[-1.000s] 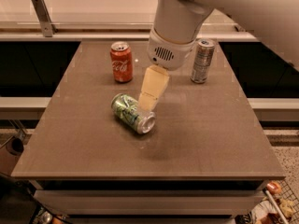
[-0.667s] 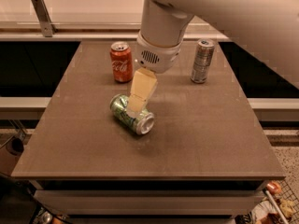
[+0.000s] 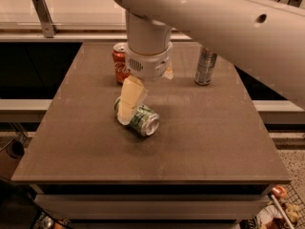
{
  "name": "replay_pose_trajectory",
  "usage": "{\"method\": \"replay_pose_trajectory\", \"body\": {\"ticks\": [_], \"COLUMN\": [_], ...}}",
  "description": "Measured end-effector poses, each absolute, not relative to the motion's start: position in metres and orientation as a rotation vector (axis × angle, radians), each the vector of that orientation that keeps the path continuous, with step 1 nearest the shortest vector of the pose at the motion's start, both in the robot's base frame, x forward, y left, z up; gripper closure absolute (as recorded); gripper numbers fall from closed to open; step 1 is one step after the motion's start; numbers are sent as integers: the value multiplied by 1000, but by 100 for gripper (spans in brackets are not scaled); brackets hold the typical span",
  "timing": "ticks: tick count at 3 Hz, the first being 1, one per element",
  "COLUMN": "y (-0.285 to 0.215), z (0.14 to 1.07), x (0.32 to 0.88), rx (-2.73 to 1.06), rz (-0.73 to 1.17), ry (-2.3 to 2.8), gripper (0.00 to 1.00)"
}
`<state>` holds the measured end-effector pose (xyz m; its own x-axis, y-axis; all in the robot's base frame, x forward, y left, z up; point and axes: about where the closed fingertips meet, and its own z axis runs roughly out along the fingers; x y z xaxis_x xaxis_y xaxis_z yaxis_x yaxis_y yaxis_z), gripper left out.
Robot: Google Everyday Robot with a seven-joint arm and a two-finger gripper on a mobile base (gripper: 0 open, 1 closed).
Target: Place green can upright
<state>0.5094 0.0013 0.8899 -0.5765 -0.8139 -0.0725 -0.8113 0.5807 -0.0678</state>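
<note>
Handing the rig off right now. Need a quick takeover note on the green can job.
Gripper: low over the table, at the far-left end of the green can. It is open and has no grip.
Green can: lying on its side near the middle of the table, silver end facing front-right.
Others: red can upright at back left, partly behind the arm; silver can upright at back right, well apart.
Done: gripper is at the can.
Left: secure the grasp, stand the can upright, release.
</note>
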Motion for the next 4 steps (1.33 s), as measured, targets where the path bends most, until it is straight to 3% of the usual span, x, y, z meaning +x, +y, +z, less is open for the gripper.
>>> {"method": "replay_pose_trajectory", "body": {"ticks": [4], "y": [27], "z": [849], "x": [511], "rx": [-1127], "rz": [39], "ry": [2832], "gripper": [0]}}
